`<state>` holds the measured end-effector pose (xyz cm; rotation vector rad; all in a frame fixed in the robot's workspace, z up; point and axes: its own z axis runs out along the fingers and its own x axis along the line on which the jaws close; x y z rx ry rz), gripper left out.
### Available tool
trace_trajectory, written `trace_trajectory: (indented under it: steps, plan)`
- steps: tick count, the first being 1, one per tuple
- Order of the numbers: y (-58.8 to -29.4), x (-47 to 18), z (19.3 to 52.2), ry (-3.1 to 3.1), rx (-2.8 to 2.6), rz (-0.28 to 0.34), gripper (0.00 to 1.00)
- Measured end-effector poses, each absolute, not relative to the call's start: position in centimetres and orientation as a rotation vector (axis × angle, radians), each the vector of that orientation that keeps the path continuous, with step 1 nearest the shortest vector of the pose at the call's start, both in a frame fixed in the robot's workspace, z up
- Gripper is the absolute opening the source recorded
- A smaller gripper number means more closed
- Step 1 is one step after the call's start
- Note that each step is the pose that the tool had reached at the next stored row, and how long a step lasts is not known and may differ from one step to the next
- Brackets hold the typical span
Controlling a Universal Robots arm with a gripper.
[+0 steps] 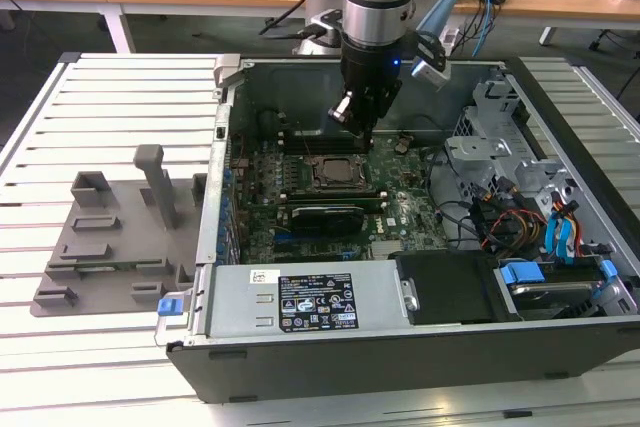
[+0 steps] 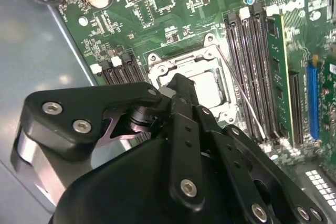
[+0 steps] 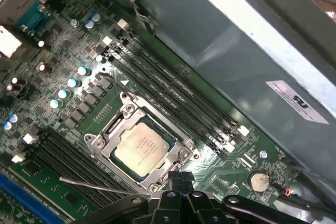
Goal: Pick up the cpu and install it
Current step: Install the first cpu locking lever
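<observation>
The cpu (image 3: 140,148) lies flat inside the dark metal-edged socket frame (image 3: 107,141) on the green motherboard, its pale silvery top showing in both wrist views (image 2: 210,85). In the exterior view the socket (image 1: 334,169) sits near the middle of the open computer case. My gripper (image 1: 356,119) hangs just above the socket's far edge, apart from the chip. Its black fingers (image 3: 181,178) are shut together with nothing between them. In the second wrist view the gripper body (image 2: 178,90) covers part of the socket.
Memory slots (image 3: 173,95) run along both sides of the socket. A thin metal lever (image 3: 94,186) lies beside it. Case walls (image 1: 225,147), drive cages and cables (image 1: 520,197) ring the board. A grey fixture tray (image 1: 110,237) with upright blocks stands at the exterior view's left.
</observation>
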<state>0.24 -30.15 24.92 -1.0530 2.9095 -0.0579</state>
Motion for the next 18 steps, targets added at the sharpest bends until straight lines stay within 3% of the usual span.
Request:
trace_trajectory:
  steps: [18]
  plan:
    - [-30.15, 0.24, 24.49, 3.123, -0.531, -0.042, 0.11]
